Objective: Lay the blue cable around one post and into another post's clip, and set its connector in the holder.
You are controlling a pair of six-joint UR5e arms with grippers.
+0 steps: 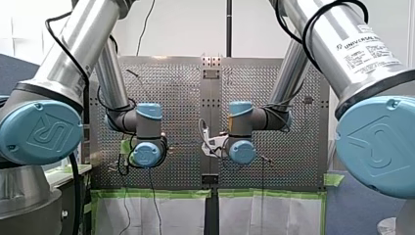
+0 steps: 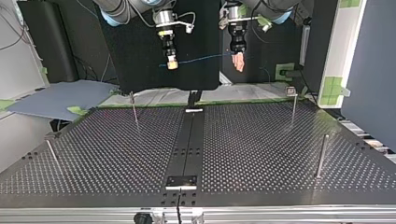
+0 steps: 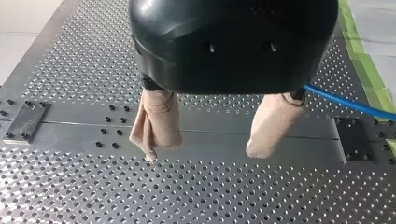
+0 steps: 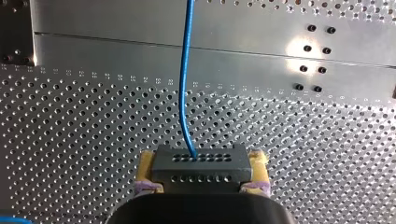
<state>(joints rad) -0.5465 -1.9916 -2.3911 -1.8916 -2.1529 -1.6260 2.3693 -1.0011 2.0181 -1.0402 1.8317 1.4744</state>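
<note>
Blue cable (image 4: 184,93) runs straight ahead from the connector (image 4: 201,167), which my right gripper (image 4: 201,158) clamps between yellow pads (image 4: 148,161), toward my left gripper (image 3: 205,151). That one's beige pads (image 3: 156,121) stand apart with the cable just beside one, so I judge it better placed to steer the line.

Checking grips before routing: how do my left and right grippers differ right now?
My left gripper is open, nothing between its beige pads; my right gripper is shut on the connector, between yellow pads. The blue cable leaves the right's connector but only passes beside the left gripper. Both hang above the perforated table.
</note>
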